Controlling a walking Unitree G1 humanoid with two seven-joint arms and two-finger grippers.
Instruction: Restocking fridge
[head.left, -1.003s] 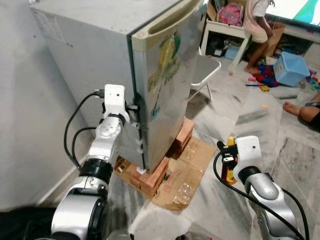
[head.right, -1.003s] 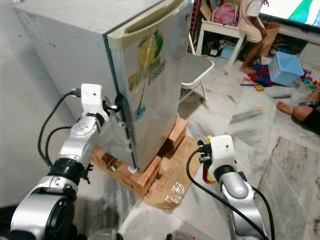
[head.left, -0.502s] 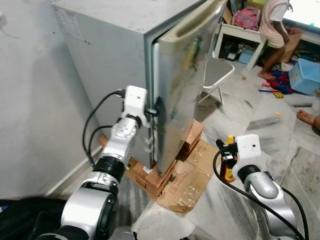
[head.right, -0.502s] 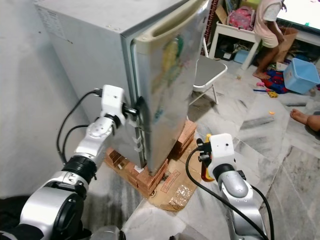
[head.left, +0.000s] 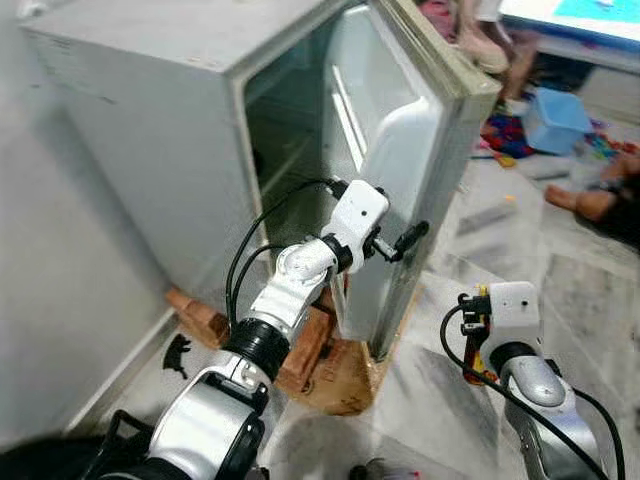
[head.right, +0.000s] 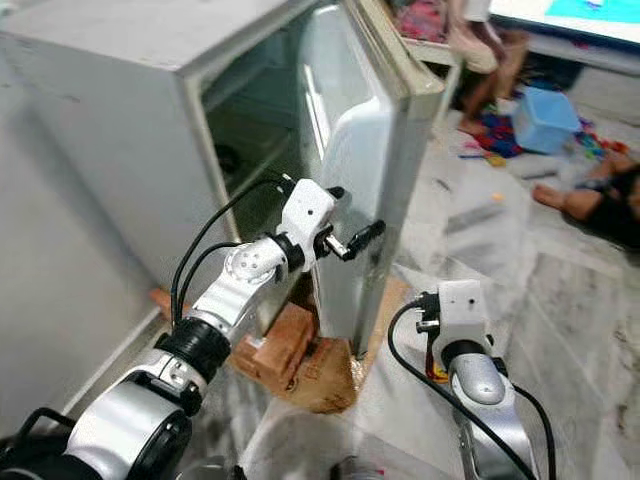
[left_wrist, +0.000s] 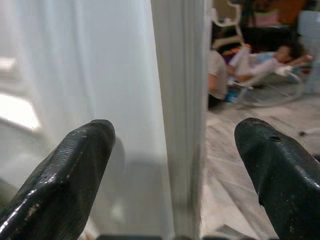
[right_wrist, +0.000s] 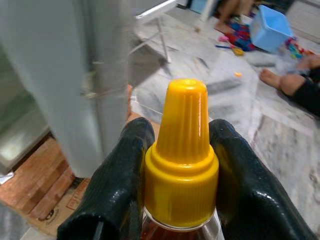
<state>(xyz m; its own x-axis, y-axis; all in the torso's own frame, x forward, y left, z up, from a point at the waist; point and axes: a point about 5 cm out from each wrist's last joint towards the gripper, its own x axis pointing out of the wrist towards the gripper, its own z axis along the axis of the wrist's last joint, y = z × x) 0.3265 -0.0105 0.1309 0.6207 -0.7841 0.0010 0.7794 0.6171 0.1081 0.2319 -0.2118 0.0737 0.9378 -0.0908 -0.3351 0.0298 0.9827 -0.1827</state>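
Note:
The grey fridge (head.left: 150, 150) stands on bricks with its door (head.left: 400, 150) swung partly open, showing the white inner lining and shelves. My left gripper (head.left: 398, 243) is at the door's free edge. It is open, and in the left wrist view its fingers (left_wrist: 70, 170) straddle the door edge (left_wrist: 180, 100). My right gripper (right_wrist: 181, 127) hangs low to the right of the door, shut on the neck of a bottle with a yellow cap (right_wrist: 182, 150). The bottle's amber body (head.left: 468, 372) peeks out below the gripper.
Red bricks (head.left: 300, 345) and flattened cardboard (head.left: 345, 375) lie under the fridge. A wall is close on the left. On the marble floor to the right are a blue bin (head.left: 555, 120), scattered toys and a person lying down (head.left: 600, 190). Another person (head.left: 480, 40) is behind the door.
The fridge door has swung from nearly shut to partly open, with my left gripper following its edge rightward. The camera view has shifted. My right gripper still holds the bottle.

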